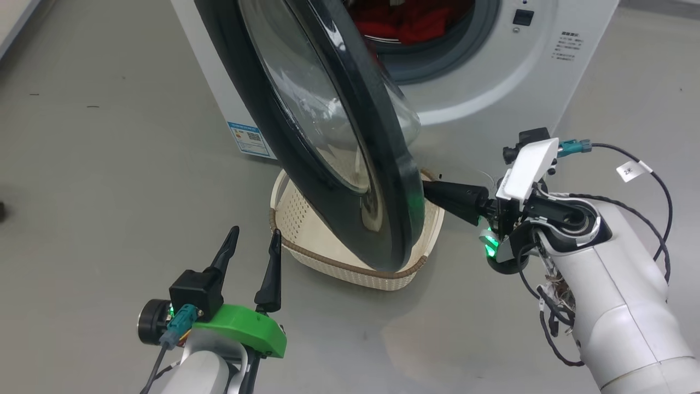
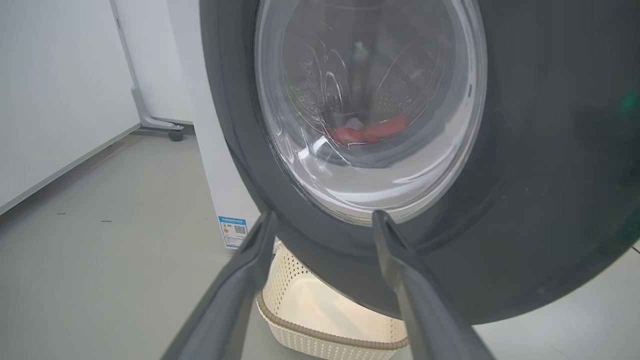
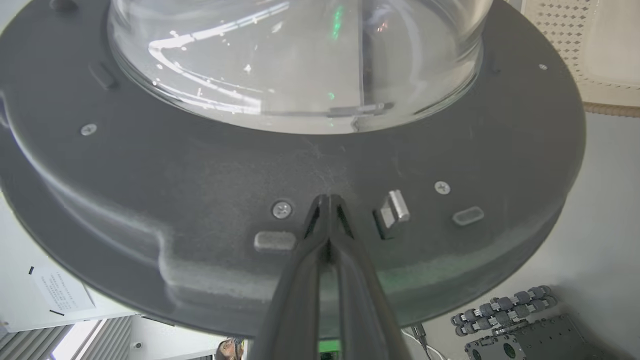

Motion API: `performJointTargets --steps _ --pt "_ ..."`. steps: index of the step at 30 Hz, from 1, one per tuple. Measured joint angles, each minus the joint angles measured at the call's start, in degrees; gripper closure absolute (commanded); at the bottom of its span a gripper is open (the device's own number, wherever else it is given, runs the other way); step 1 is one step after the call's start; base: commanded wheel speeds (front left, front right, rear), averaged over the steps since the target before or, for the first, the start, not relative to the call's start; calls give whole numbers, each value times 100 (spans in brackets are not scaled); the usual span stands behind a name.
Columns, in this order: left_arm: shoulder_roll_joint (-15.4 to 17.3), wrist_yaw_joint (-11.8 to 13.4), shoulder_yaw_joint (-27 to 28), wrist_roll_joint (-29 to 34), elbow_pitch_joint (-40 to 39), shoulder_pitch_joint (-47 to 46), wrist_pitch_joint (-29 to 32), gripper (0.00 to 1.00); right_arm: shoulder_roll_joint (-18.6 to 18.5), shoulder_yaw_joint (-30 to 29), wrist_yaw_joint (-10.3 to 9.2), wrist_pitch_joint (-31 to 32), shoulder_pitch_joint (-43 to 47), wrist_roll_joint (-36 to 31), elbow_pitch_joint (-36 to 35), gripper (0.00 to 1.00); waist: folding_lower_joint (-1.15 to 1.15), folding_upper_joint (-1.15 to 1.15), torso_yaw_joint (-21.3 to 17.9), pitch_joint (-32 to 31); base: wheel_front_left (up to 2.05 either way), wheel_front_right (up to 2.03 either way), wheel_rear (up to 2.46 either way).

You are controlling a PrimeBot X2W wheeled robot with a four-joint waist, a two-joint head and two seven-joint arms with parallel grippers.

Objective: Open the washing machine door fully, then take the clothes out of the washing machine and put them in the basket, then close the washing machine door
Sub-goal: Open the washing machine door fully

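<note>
**Spotter:** What have your end effectors got?

**Operator:** My right end effector (image 3: pixel 327 200) is pinched narrow and holds nothing. Its tips rest on the inner face of the washing machine door (image 1: pixel 322 126), with a metal latch hook (image 3: pixel 392 212) just beside them at 3 o'clock. My left end effector (image 1: pixel 255 232) stands wide and empty above the floor (image 1: pixel 109 164).

**Spotter:** What's in the way?

**Operator:** The door itself. It stands swung out from the washing machine (image 1: pixel 492 82), between my left end effector and the drum (image 2: pixel 395 97). From the left wrist I can only see inside through its glass.

**Spotter:** And the containers?

**Operator:** The basket (image 1: pixel 339 265) sits on the floor at the door's 6 o'clock, partly under its lower rim. What I can see of its inside is bare cream plastic. The clothes (image 1: pixel 410 24), red, lie in the drum at 12 o'clock in my head view, ringed by the grey gasket (image 1: pixel 437 57).
</note>
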Motion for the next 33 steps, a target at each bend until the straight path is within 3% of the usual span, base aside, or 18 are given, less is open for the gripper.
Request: performJointTargets --steps 23,33 --pt "4 -1 181 0 64 199 0 0 3 1251 0 -758 606 783 -788 100 0 0 727 -306 0 0 0" --pt "8 -1 277 9 52 296 0 0 15 1697 0 -1057 623 950 -976 100 0 0 863 -329 0 0 0"
